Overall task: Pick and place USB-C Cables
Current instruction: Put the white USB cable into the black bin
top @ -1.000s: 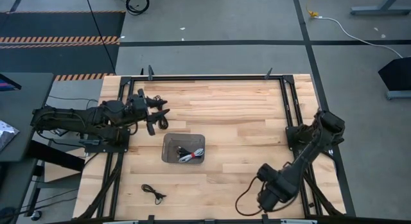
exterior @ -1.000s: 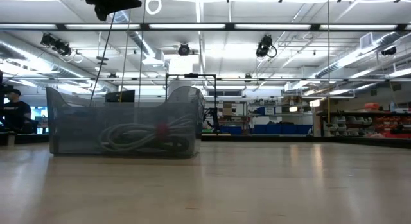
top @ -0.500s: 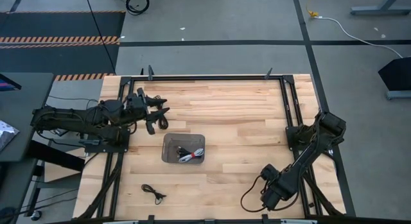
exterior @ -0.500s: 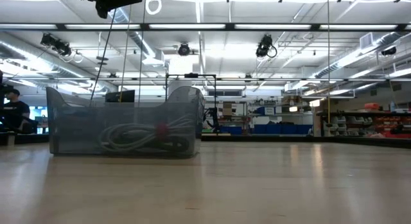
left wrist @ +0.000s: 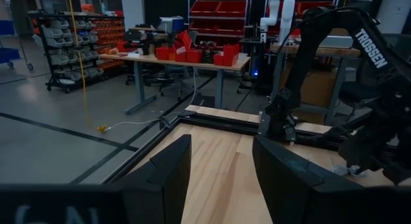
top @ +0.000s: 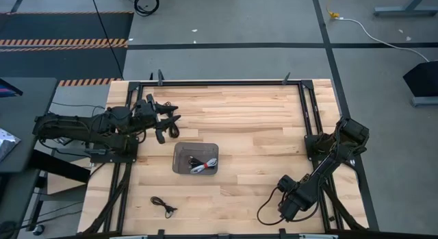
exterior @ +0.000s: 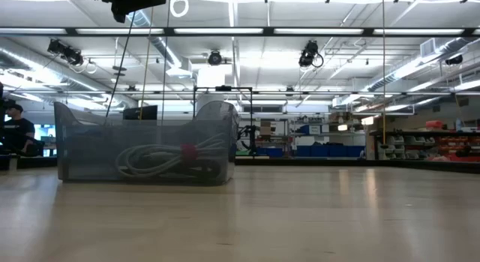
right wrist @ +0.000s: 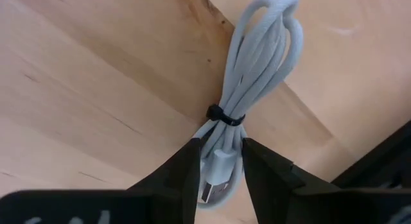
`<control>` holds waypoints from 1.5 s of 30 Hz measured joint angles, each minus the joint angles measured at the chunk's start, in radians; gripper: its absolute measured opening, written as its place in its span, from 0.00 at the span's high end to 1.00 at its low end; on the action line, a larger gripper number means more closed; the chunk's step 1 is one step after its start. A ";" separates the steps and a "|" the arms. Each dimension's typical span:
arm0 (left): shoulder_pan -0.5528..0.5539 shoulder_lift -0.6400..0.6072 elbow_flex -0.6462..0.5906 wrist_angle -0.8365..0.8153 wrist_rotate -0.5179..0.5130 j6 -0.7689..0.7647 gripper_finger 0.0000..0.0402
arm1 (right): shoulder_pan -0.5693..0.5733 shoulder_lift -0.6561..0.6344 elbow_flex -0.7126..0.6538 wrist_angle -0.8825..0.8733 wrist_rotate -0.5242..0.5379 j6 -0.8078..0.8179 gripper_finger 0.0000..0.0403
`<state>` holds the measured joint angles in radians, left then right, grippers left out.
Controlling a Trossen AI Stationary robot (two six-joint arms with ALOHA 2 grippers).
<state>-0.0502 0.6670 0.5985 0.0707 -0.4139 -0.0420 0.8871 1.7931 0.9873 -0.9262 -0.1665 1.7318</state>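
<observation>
A grey tray (top: pixel 179 148) sits mid-table holding several bundled cables, among them a white one with a red tie (exterior: pixel 187 151). One thin black cable (top: pixel 163 206) lies loose on the wood near the near-left edge. A white-grey bundled cable (right wrist: pixel 250 70) with a black tie lies by the table's near-right edge, under my right gripper (top: pixel 286 211), which is closing on it. The high view does not show this cable. My left gripper (top: pixel 169 122) hovers open above the table, on the far-left side of the tray. My right gripper (right wrist: pixel 221 153) straddles the white-grey cable at its plug end (right wrist: pixel 222 167), just below the black tie, with its two fingers (right wrist: pixel 186 169). It comes from above, pointing down, fingers across the bundle. The looped part of the bundle lies flat on the wood.
A black metal frame (top: pixel 226 82) runs round the tabletop, and its rail shows close beside the white cable (right wrist: pixel 379 166). Bare wood lies between the tray and the right arm. Shelves and benches stand in the room beyond.
My right arm's wrist has shifted a little toward the table's right while staying low by the near edge. My left gripper has hardly moved. The tray and its cables have stayed put.
</observation>
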 joint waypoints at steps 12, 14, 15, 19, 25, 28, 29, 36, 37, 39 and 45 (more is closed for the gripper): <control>0.000 0.000 0.000 -0.003 0.000 -0.004 0.57 | -0.053 0.002 0.073 -0.132 0.103 -0.202 0.95; 0.000 0.000 0.000 -0.003 0.000 -0.016 0.57 | -0.076 0.002 0.110 -0.194 0.141 -0.249 0.95; 0.000 0.000 0.000 -0.003 0.000 -0.020 0.57 | -0.090 0.002 0.132 -0.222 0.164 -0.276 0.95; 0.000 0.000 0.000 -0.004 0.000 -0.021 0.57 | -0.159 0.002 0.234 -0.317 0.307 -0.407 0.95; 0.000 0.000 0.000 -0.012 0.000 -0.021 0.57 | -0.281 0.001 0.409 -0.324 0.601 -0.708 0.95; 0.000 0.000 0.000 -0.018 0.000 -0.023 0.57 | -0.351 0.000 0.471 -0.230 0.686 -0.938 0.95; 0.000 0.000 0.000 -0.018 0.000 -0.025 0.57 | -0.377 0.000 0.483 -0.184 0.692 -1.017 0.95; 0.000 0.000 0.000 -0.026 0.000 -0.026 0.57 | -0.550 0.000 0.491 0.128 0.593 -1.438 0.95; 0.000 0.000 0.000 -0.029 0.000 -0.026 0.57 | -0.568 0.000 0.491 0.150 0.585 -1.480 0.95; 0.000 0.000 0.000 -0.034 0.000 -0.026 0.57 | -0.600 0.000 0.491 0.185 0.567 -1.587 0.95; 0.000 0.000 0.000 -0.040 0.000 -0.026 0.57 | -0.658 0.007 0.491 0.380 0.441 -1.820 0.95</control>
<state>-0.0501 0.6674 0.5983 0.0305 -0.4139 -0.0677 0.2295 1.8000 1.4785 -0.5459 0.2740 -0.0886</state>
